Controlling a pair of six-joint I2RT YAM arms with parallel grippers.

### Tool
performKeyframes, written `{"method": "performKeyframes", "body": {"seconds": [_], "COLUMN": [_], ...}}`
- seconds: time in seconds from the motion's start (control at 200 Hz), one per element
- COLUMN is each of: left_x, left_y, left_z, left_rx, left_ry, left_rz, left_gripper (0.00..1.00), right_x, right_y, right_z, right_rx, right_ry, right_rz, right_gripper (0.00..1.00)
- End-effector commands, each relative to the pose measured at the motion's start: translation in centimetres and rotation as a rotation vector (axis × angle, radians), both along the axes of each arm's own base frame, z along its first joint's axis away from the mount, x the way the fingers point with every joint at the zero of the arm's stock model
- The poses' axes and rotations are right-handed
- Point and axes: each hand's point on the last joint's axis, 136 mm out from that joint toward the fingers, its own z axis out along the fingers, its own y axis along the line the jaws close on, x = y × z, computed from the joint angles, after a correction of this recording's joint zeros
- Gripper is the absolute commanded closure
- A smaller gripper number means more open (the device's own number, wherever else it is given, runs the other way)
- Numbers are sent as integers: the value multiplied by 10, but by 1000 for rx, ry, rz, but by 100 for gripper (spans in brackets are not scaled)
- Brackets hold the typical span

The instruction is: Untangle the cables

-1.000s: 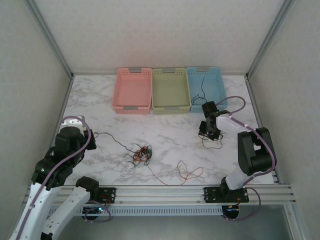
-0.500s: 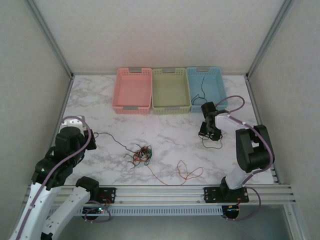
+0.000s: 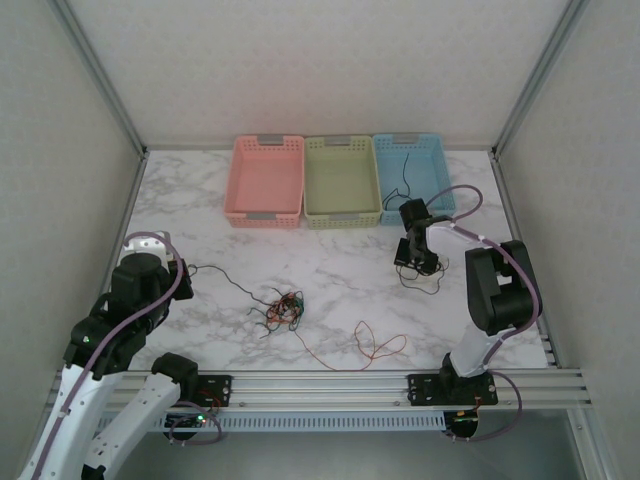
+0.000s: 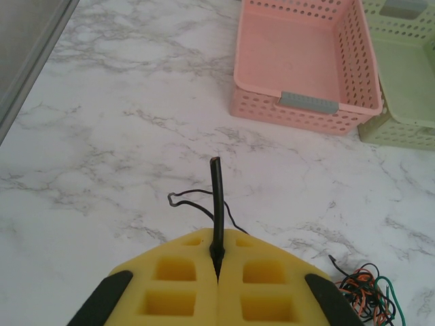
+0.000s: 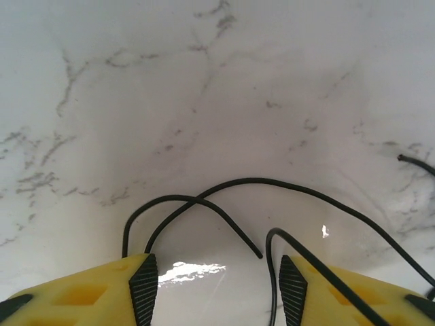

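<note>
Left gripper (image 4: pixel 217 252) is clamped tight on the end of a thin black wire (image 4: pixel 217 197); the stub pokes up out of the yellow foam pads. From the overhead view that wire trails across the white marble-pattern table (image 3: pixel 330 255) toward the knotted clump of thin orange-red, black and green wires (image 3: pixel 283 310), which sits mid-table, well apart from both arms. Can't tell whether the held wire is caught in the knot. Right gripper (image 5: pixel 214 285) is low over the table near the right side, jaws spread wide, gripping nothing. A curly black wire (image 5: pixel 238 182) loops on the marble between and just ahead of its fingers (image 5: pixel 144 285). An orange-red strand (image 3: pixel 380 345) runs from the clump to near the front edge. One black strand (image 3: pixel 405 180) is in the blue basket (image 3: pixel 445 160); the pink perforated plastic basket (image 3: pixel 265 180) and pale green basket (image 3: pixel 340 180) look bare. My read: a sorting pass, right arm lining up to pick the freed black wire while left pins its strand. Next move needs the right jaws centred over a single run of wire, right down at the surface, then closing. The wire is very thin and springy, so a miss or slip looks easy.
</note>
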Motion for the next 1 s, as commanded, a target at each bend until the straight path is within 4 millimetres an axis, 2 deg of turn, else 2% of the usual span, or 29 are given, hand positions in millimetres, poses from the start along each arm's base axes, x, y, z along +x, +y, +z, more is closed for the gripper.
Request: {"method": "performKeyframes", "body": {"seconds": [0.0, 0.11, 0.42, 0.546, 0.831, 0.996], "left_x": [1, 1, 2, 3, 3, 3], "left_y": [-4, -4, -5, -5, -6, -6], "left_z": [-6, -6, -7, -7, -8, -8], "left_rx": [-23, -23, -24, -24, -25, -25], "left_ry": [20, 22, 26, 26, 30, 30], "left_rz": [-9, -10, -13, -13, -17, -17], "left_gripper": [100, 100, 100, 100, 100, 100], "right_x": [10, 11, 16, 15, 12, 12], "right_y": [0, -3, 8, -10, 0, 6], "right_z": [15, 16, 22, 20, -4, -12], "right_rx": [5, -11, 65, -22, 30, 45], "right_ry": [-68, -67, -97, -80, -8, 36], "right_rz": [17, 9, 8, -45, -21, -4], "right_gripper": [45, 41, 38, 29, 30, 35]}}
